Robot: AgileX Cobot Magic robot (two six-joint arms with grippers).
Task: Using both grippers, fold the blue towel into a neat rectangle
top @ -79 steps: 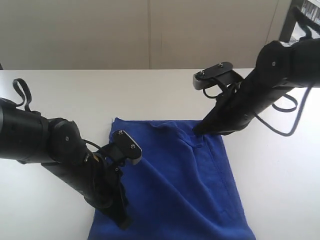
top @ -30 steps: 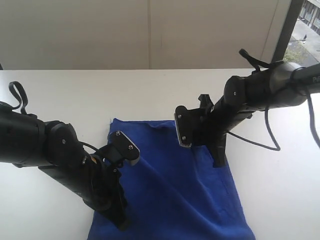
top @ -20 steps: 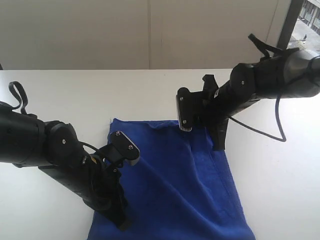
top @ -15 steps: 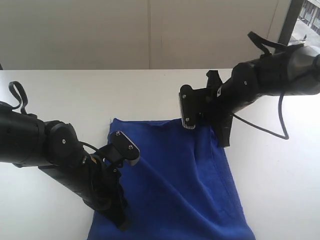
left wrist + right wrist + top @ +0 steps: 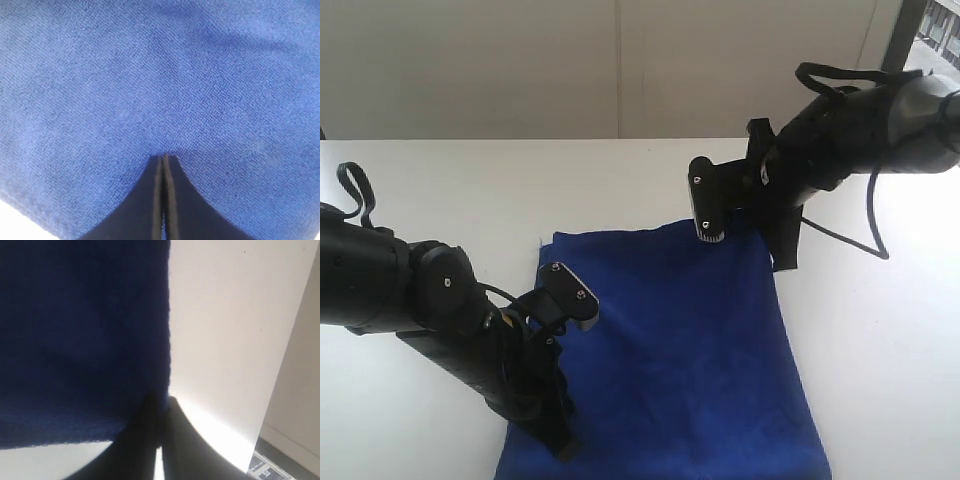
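The blue towel point(image 5: 680, 360) lies spread on the white table point(image 5: 470, 190), reaching from mid-table to the near edge of the exterior view. My left gripper point(image 5: 563, 447) is shut, its tips pressed down on the towel point(image 5: 160, 75) close to its left hem; in the left wrist view the left gripper point(image 5: 163, 157) shows no cloth between the pads. My right gripper point(image 5: 782, 262) is at the towel's far right corner. In the right wrist view the right gripper point(image 5: 161, 402) is shut on the hem of the towel point(image 5: 75, 330), over bare table point(image 5: 225, 340).
A pale wall runs behind the table's far edge point(image 5: 620, 138), and a dark window frame point(image 5: 905, 30) stands at the top right. A black cable loop point(image 5: 360, 185) hangs by the left arm. Bare tabletop lies left, right and beyond the towel.
My right gripper has moved away towards the table's far edge, drawing the towel's far right corner with it; the wrinkles there have flattened. The left arm has stayed put.
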